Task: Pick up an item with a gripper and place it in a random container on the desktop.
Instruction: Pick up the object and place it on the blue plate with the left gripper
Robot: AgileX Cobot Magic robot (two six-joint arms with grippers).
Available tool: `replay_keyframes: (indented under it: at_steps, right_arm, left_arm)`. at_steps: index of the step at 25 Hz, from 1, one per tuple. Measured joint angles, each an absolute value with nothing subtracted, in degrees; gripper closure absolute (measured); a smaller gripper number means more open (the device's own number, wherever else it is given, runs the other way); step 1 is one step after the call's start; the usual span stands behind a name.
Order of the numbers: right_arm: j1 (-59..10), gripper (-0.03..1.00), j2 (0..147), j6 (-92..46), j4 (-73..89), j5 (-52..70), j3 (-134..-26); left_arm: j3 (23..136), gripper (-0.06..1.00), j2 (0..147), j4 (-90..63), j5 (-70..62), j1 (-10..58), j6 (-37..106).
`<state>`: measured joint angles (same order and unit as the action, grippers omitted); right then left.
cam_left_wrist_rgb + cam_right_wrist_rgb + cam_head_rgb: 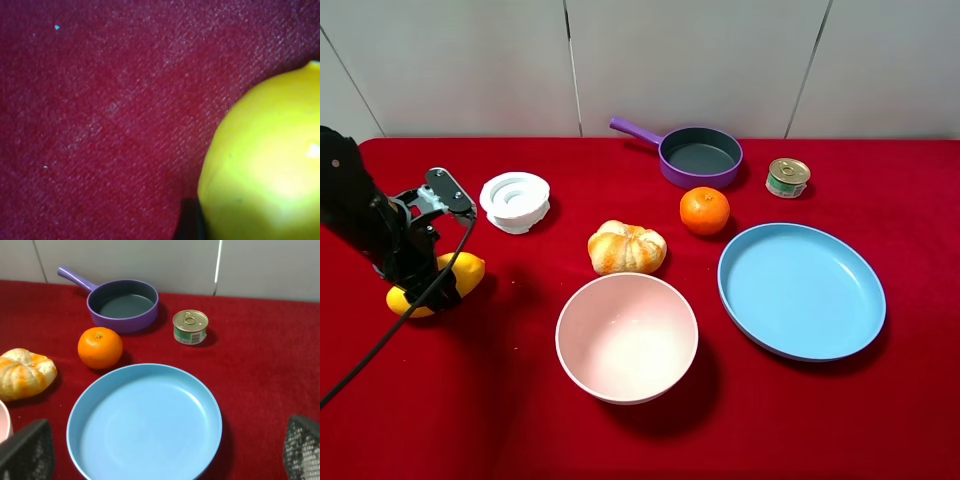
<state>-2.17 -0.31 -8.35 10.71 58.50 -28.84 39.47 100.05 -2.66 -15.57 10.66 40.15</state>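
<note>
We have the left hand point(417, 268) down over the mango point(466, 272) at the left of the frame.
Nearest, the pink bowl point(627, 337) stands at lower centre on the red counter point(520, 420). Beyond it the mango lies on the cloth at mid-left, well apart from the light-blue plate point(802, 292) at right. The left hand is clenched on the mango. Our right hand point(163, 450) is released, its pads point(25, 452) spread wide. Farther back are the peeled tangerine point(626, 248) and the whole one, then the purple pan point(700, 156).
</note>
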Motion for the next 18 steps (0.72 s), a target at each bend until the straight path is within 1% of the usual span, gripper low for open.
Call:
replay_keyframes:
  at_steps: [12, 18]
  right_arm:
    - [-2.2, 0.27, -0.3, -8.3, 10.7, 58.5, -28.8]
    - [-2.2, 0.27, -0.3, -8.3, 10.7, 58.5, -28.8]
  left_arm:
    - [47.4, 0.32, 100.1, -2.6, -30.8, 10.7, 40.2]
    - [52.9, 0.32, 100.1, -2.5, -37.6, 12.1, 40.2]
